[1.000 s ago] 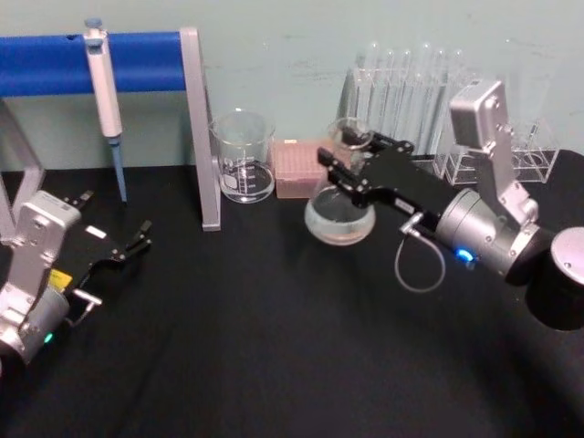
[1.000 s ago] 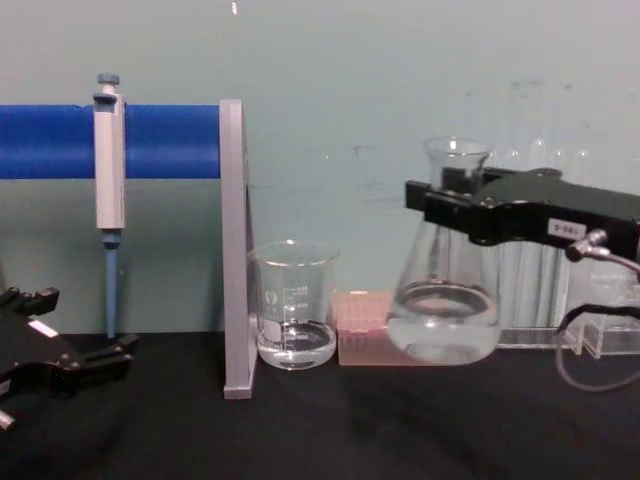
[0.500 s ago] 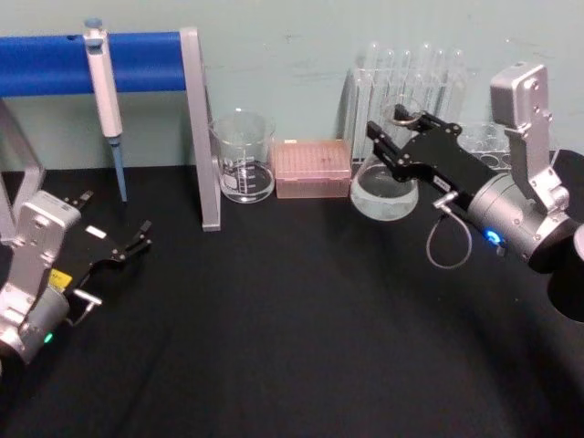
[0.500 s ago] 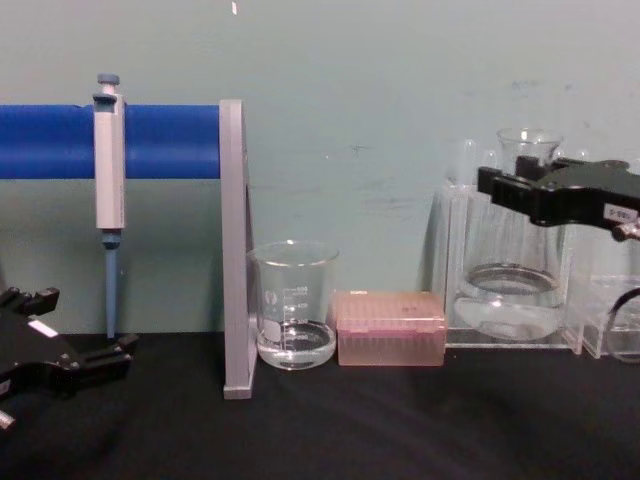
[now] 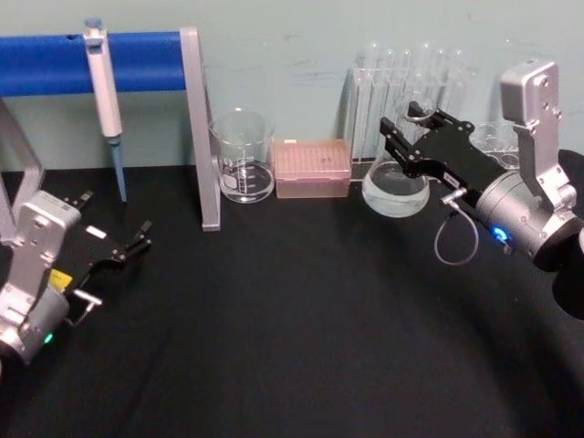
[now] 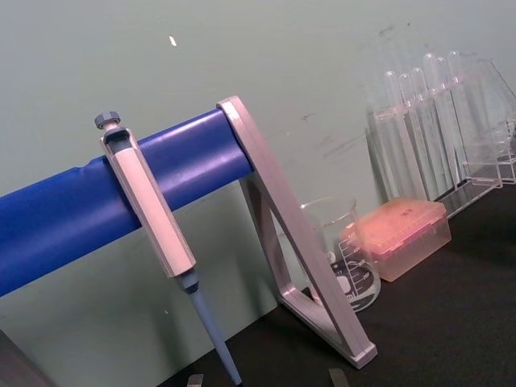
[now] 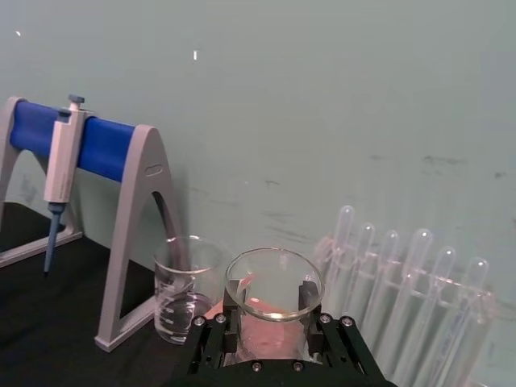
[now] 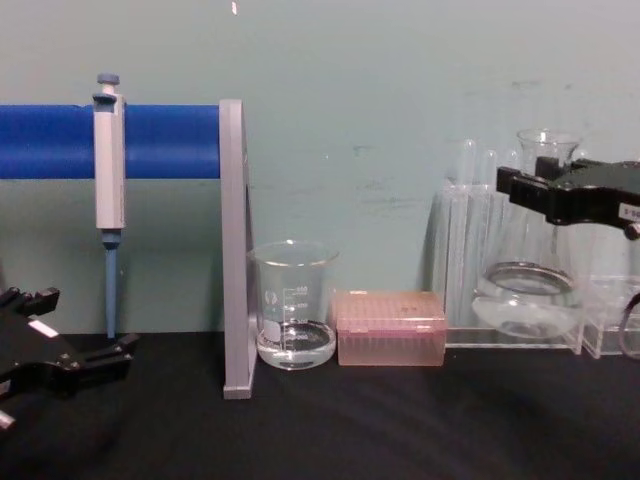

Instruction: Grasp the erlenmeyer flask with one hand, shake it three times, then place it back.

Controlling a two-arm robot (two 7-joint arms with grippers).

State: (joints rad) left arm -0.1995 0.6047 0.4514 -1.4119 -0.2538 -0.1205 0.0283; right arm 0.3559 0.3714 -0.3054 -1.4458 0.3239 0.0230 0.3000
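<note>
The erlenmeyer flask [image 5: 394, 190] is clear glass with a little clear liquid in its wide base. It hangs just above the black table, in front of the test tube rack. My right gripper [image 5: 415, 137] is shut on its neck below the flared rim. From the side, the flask [image 8: 527, 298] stays upright with the right gripper [image 8: 545, 190] clamped on the neck. In the right wrist view the flask's rim [image 7: 274, 282] sits between the black fingers [image 7: 232, 310]. My left gripper [image 5: 114, 239] rests open at the table's left, far from the flask.
A blue pipette stand [image 5: 196, 128] with a hanging pipette [image 5: 105, 87] stands at the back left. Next to it are a glass beaker [image 5: 243, 157] and a pink tip box [image 5: 313, 169]. The test tube rack [image 5: 411, 73] stands behind the flask.
My right gripper has carried the flask to the right, from in front of the pink box to in front of the test tube rack. The left arm has not moved.
</note>
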